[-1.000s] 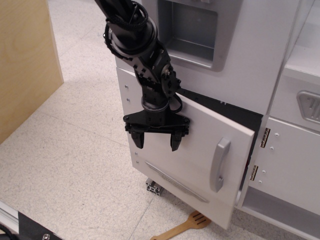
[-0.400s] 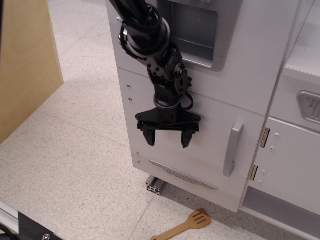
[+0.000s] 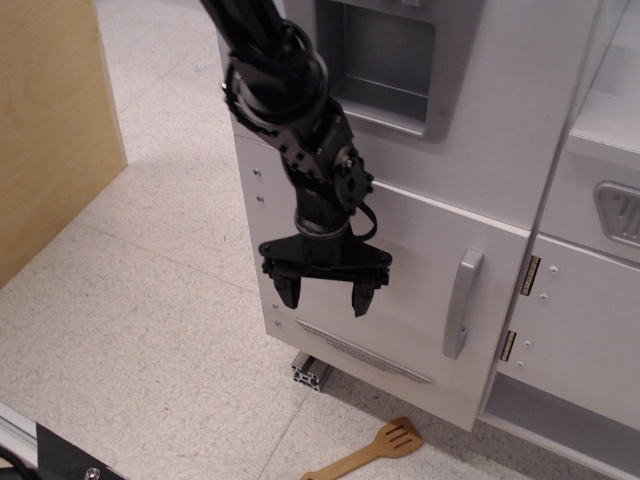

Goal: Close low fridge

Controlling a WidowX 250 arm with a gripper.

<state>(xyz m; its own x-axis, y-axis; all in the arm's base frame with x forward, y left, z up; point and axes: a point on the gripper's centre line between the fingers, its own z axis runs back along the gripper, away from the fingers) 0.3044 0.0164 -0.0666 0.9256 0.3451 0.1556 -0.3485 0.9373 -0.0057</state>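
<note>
We see the low fridge (image 3: pixel 400 290) as a wide white panel door sitting flush in the toy kitchen, directly below the taller door with the grey recessed dispenser (image 3: pixel 385 60). Its vertical grey loop handle (image 3: pixel 460 303) stands near the door's right edge, and a grey vent strip (image 3: pixel 365 350) runs along its lower part. Our gripper (image 3: pixel 324 296) hangs in front of the door's left half, fingers spread apart and holding nothing. A second ago the door stood ajar with a dark gap behind it; now that gap is gone. A wooden spatula (image 3: pixel 365 455) lies on the floor below the door.
</note>
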